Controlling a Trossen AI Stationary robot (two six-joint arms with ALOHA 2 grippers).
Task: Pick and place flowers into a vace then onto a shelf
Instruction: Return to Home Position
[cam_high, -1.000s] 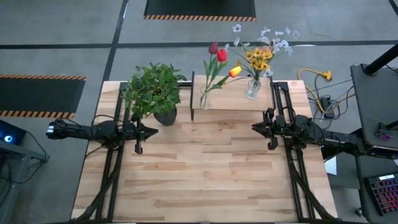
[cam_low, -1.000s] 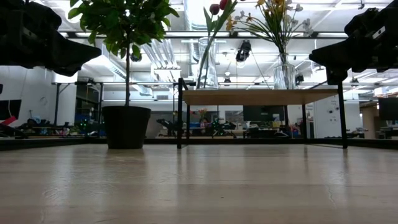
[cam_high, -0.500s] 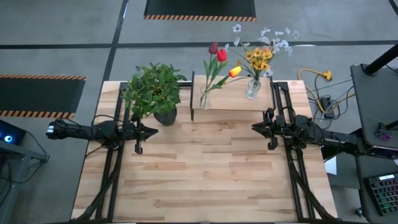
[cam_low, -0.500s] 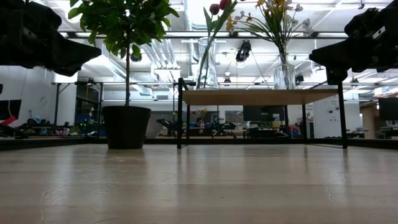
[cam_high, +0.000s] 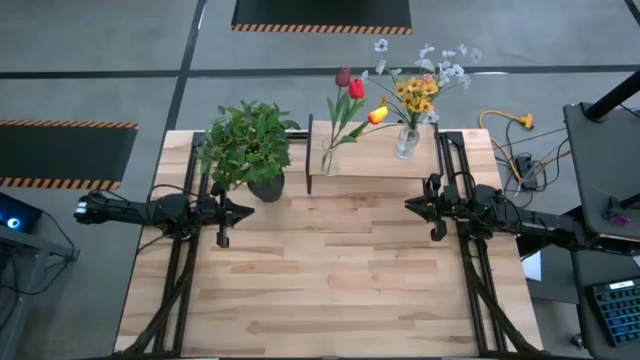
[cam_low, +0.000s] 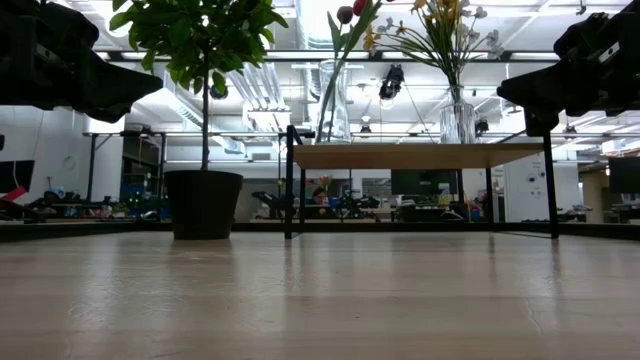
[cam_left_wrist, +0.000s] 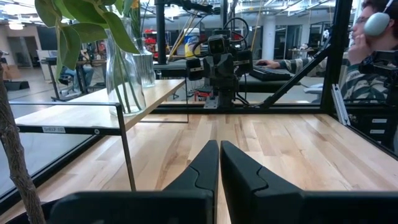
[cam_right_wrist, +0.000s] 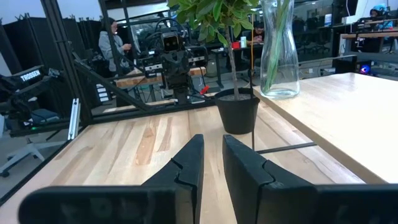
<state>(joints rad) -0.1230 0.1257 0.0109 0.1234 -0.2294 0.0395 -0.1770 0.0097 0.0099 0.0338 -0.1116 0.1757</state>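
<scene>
Table (cam_high: 320, 280) bare in front of shelf (cam_high: 372, 160); flowers (cam_high: 400, 95) in vases (cam_high: 406, 142) there, task seemingly finished. Left fingers (cam_left_wrist: 205, 171) closed, right fingers (cam_right_wrist: 239, 163) slightly apart, empty.

Bright, even overhead light; the bench (cam_low: 320, 300) shows soft glare, arms are perhaps backlit to silhouettes, near foreground blurred.

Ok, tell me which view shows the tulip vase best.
The low view: the tulip vase stands in full profile on the shelf. The high view shows it small; the left wrist view partly; the right wrist view partly too.
</scene>
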